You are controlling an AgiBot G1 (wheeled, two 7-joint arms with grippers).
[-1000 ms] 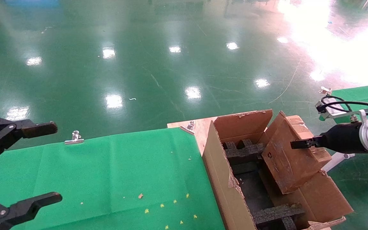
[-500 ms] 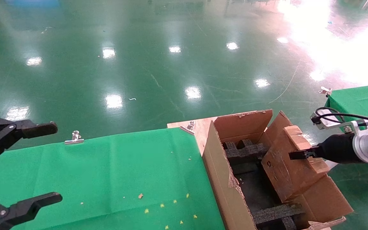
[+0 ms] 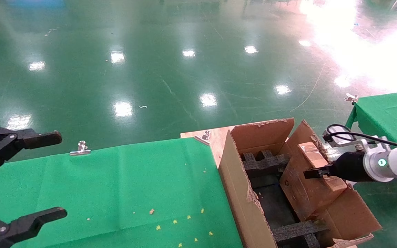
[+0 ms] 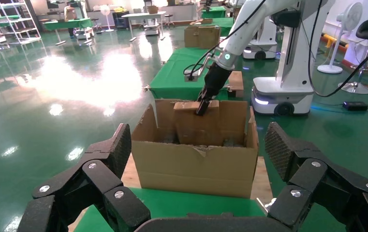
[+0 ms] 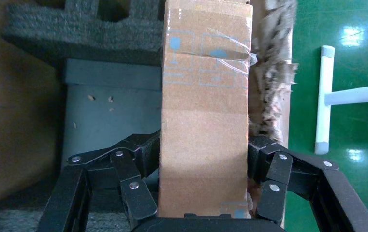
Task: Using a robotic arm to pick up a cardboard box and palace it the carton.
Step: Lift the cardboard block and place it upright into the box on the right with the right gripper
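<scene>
Currently, entry by entry, as I read it from my station:

Right gripper (image 3: 310,173): lower right of the head view, on the robotic arm (image 3: 396,160); jaws clamped across the broad faces of the cardboard box (image 3: 307,179). In the right wrist view the fingers (image 5: 133,166) press flat on both sides of the box (image 5: 203,125).

Cardboard box: held tilted, lower end already inside the carton (image 3: 234,179), upper end leaning toward the right-hand flap. Tape and printed marks show on the edge facing the wrist camera.

Carton: lower centre-right of the head view, just beside the green table (image 3: 115,186); ragged flaps standing up, black foam blocks (image 3: 262,163) at its far and near ends, dark floor between them.

Left gripper (image 3: 22,179): lower left of the head view, jaws spread wide, holding nothing, parked over the table.

Stage, my judgement: lowering the box into the gap between the foam blocks; not yet seated.

Risk one: the tilted box may catch on the torn right flap or ride up on a foam block, since it sits close to both.

Risk two: letting go while it leans could leave it propped against the wall, not flat.

Risk three: pushing down against a snag could slip the box in the pads or shove the carton.
</scene>
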